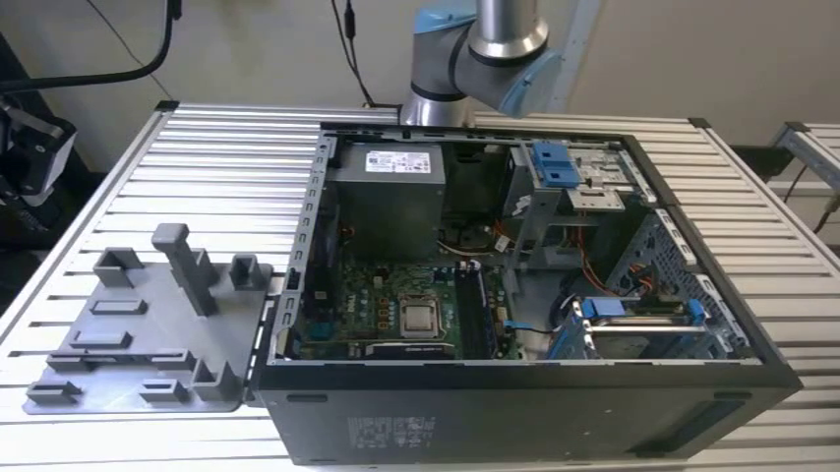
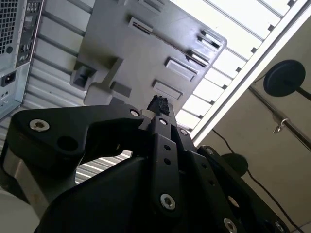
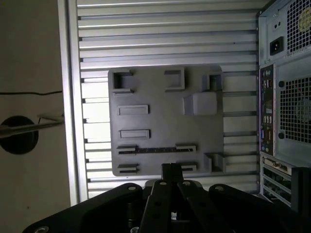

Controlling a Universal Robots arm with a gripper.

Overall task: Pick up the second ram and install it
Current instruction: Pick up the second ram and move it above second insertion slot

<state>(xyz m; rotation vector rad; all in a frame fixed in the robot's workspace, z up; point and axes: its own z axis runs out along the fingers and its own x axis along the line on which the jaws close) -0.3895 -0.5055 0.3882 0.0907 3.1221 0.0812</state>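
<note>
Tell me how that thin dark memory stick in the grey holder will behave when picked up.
The second ram looks like a thin flat board, so it is probably stiff and light. It stands on edge in the grey holder, so lifted free it would likely tip flat. Its narrow edge offers the gripper little hold; it may slip.

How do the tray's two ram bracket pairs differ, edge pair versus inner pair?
The inner pair carries a thin dark strip, apparently the second ram, between its brackets; the edge pair has bare tray there. In the first wrist view the end effector overlaps the edge pair's gap, not the inner pair. Both are grey, equally spaced.
</note>
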